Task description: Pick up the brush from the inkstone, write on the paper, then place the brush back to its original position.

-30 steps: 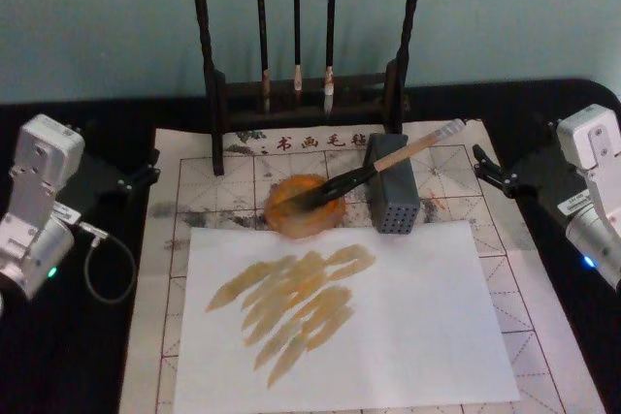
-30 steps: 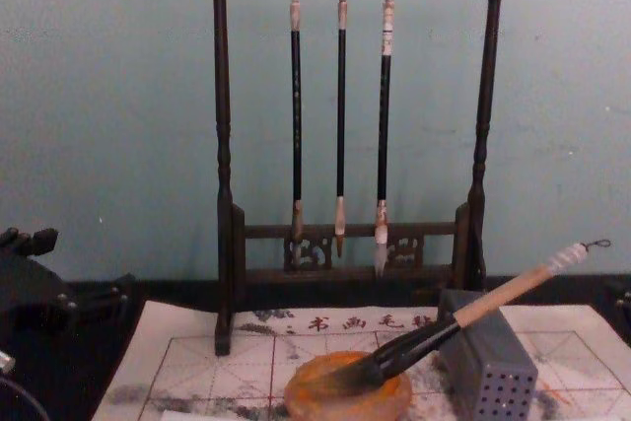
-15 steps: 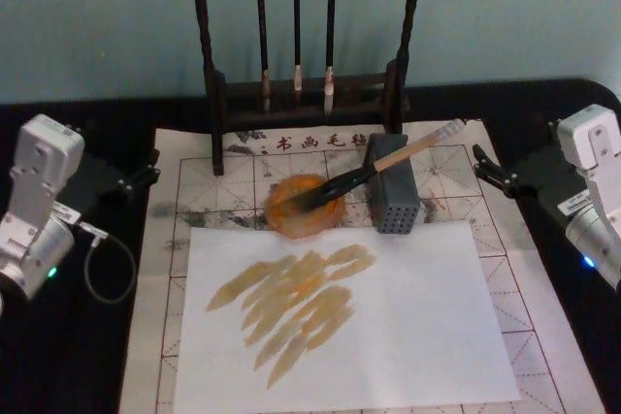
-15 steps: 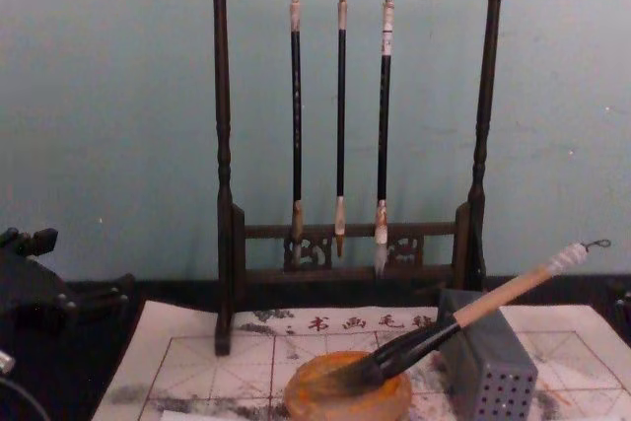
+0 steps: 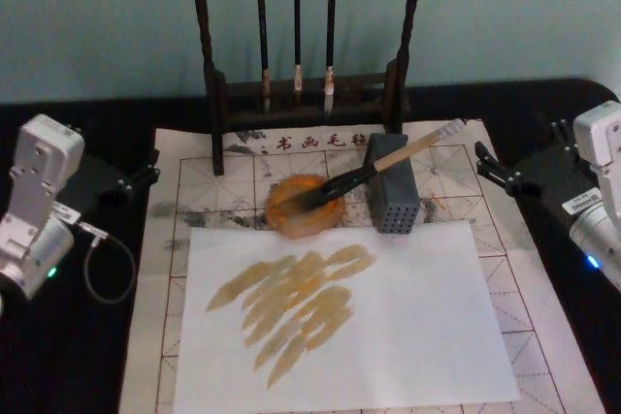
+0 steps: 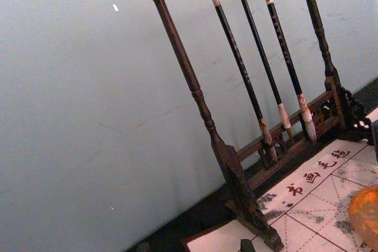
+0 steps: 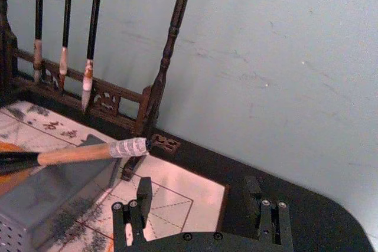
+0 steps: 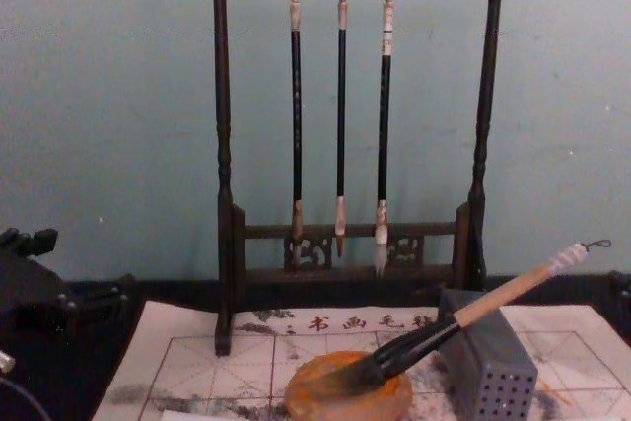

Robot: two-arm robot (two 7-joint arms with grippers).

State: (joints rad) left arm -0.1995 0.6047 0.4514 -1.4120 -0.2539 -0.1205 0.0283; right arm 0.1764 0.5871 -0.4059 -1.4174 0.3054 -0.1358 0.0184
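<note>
Lying nearest: plain white sheet (image 5: 408, 336) with ochre strokes (image 5: 291, 302), by the near edge of the table (image 5: 87, 356), laid over the paper (image 5: 529, 307) with its red grid.
Left claw (image 5: 136, 179): parked near the table's left edge, just off the paper; jaws apart.
Right claw (image 5: 493, 170): near the right edge, by the paper's far right corner; jaws stand apart, nothing between them.
Inkstone (image 5: 286, 225): mid-table, just beyond the white sheet's far edge.
Brush (image 5: 388, 157): bristles down in the inkstone, handle slanting up over the grey block (image 5: 393, 206), capped end in the air toward the right claw.
Far edge: rack (image 5: 215, 94) with three thin brushes (image 5: 296, 16) hanging.
Stage (judged): brush at rest, neither claw on it; pickup likely falls to the right claw.
Risk, roll: the handle only leans on the block, so an off-centre close could roll it off.
Risk, knock: block and rack post sit close to the handle, so a wide approach could strike either.
Risk, drag: lifting at a slant could tug the inkstone or drip ink on the sheet.
Risk, slip: the white sheet looks loose and brush pressure could shift it.
</note>
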